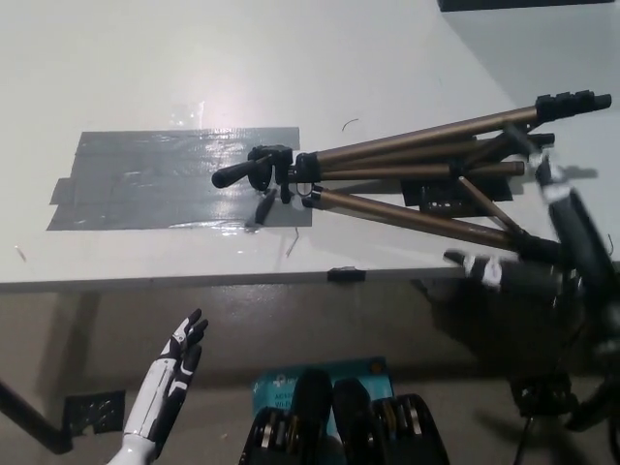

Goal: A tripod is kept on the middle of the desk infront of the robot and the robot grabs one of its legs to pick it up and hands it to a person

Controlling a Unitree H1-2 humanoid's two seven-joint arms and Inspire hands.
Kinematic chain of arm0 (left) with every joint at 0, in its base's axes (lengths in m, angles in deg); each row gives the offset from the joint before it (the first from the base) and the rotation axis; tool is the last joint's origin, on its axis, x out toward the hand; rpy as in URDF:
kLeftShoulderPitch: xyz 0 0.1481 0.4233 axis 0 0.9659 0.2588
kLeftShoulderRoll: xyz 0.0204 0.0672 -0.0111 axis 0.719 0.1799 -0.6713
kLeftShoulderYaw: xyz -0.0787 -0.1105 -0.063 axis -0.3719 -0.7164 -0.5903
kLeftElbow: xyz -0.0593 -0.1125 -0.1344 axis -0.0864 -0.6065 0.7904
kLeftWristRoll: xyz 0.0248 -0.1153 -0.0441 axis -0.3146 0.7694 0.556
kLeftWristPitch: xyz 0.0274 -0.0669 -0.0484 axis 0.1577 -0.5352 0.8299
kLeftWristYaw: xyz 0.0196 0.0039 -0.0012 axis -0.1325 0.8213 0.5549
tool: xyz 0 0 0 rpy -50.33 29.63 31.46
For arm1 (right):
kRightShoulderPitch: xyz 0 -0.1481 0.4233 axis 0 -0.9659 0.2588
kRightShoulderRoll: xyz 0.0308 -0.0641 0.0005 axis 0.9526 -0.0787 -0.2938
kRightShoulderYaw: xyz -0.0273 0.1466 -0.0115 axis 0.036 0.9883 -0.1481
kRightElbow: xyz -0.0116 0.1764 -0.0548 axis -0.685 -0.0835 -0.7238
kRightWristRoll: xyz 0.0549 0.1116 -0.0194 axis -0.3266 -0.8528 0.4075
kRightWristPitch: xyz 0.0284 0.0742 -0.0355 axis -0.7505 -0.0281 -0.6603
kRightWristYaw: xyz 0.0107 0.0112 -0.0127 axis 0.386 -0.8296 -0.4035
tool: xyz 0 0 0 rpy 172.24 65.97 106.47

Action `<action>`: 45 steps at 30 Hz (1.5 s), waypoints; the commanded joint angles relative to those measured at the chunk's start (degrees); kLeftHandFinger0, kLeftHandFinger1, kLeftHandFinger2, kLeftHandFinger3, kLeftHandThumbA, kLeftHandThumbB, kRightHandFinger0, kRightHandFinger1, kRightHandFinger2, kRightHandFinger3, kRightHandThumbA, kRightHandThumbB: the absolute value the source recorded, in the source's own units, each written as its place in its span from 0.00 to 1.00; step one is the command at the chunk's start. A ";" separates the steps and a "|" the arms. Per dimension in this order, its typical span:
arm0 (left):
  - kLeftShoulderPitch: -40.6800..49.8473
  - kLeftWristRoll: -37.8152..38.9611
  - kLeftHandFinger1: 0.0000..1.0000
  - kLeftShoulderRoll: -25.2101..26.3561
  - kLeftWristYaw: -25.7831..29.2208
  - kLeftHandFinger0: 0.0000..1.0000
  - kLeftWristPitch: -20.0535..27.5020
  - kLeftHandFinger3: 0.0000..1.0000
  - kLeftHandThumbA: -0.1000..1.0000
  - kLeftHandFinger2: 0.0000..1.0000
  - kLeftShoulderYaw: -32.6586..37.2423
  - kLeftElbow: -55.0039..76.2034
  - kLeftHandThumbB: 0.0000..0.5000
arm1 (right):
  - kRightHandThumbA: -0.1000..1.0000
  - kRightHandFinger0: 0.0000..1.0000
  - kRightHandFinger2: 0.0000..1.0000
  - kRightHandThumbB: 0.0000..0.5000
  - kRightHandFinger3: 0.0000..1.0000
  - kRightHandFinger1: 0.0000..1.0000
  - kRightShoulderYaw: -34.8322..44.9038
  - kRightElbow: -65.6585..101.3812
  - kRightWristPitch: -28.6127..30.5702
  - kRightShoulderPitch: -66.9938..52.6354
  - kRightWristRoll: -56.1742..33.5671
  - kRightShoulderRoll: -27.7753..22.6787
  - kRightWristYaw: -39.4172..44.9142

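The tripod (407, 174) lies on its side on the white desk (126, 77), with bronze legs folded toward the right and its black head (254, 170) pointing left. My black right hand (542, 247) is at the foot end of the nearest leg (417, 215), by the desk's front right edge. Its fingers are spread apart: one white-tipped finger (481, 266) lies below the leg and another (545, 179) reaches up across the legs, not closed on them. My white left hand (174, 373) rests open at the lower left, below the desk edge.
A patch of grey tape (165, 179) covers the desk under and left of the tripod head. A small black clip (346, 274) sits on the front edge. A teal box (291, 383) lies on the floor below. A dark object (523, 4) is at the top right.
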 commanded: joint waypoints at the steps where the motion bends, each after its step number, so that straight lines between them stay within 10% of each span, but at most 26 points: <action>1: -0.43 -0.79 1.00 0.23 0.71 1.00 2.45 1.00 1.00 1.00 -0.04 0.90 0.32 | 1.00 1.00 1.00 0.84 1.00 1.00 -3.97 -3.58 -5.80 12.58 20.40 -5.72 1.93; 38: -2.07 -1.09 1.00 1.06 -0.89 1.00 0.65 1.00 1.00 1.00 0.44 2.33 0.23 | 1.00 1.00 1.00 0.93 1.00 1.00 -21.96 -46.97 -7.69 38.23 29.52 -4.56 3.54; 42: -2.04 -1.20 1.00 1.02 -0.67 1.00 1.25 1.00 1.00 1.00 0.45 2.18 0.21 | 0.54 1.00 1.00 0.68 1.00 1.00 -20.89 -50.79 0.65 37.62 31.28 -3.35 -14.88; 43: -2.10 -1.21 1.00 1.00 -0.68 1.00 1.14 1.00 1.00 1.00 0.46 2.21 0.22 | 0.31 0.91 0.91 0.56 1.00 0.88 -20.25 -51.78 2.73 37.47 31.30 -2.90 -19.53; 44: -2.14 -1.45 1.00 0.98 -0.67 1.00 0.75 1.00 1.00 1.00 0.53 2.36 0.23 | 0.01 0.20 0.53 0.43 0.69 0.34 -19.19 -53.37 5.01 37.12 32.43 -1.59 -30.28; 45: -2.17 -1.58 1.00 0.87 -0.62 1.00 0.56 1.00 1.00 1.00 0.58 2.45 0.23 | 0.00 0.01 0.48 0.45 0.59 0.15 -19.55 -53.99 5.52 37.11 34.12 -1.33 -36.01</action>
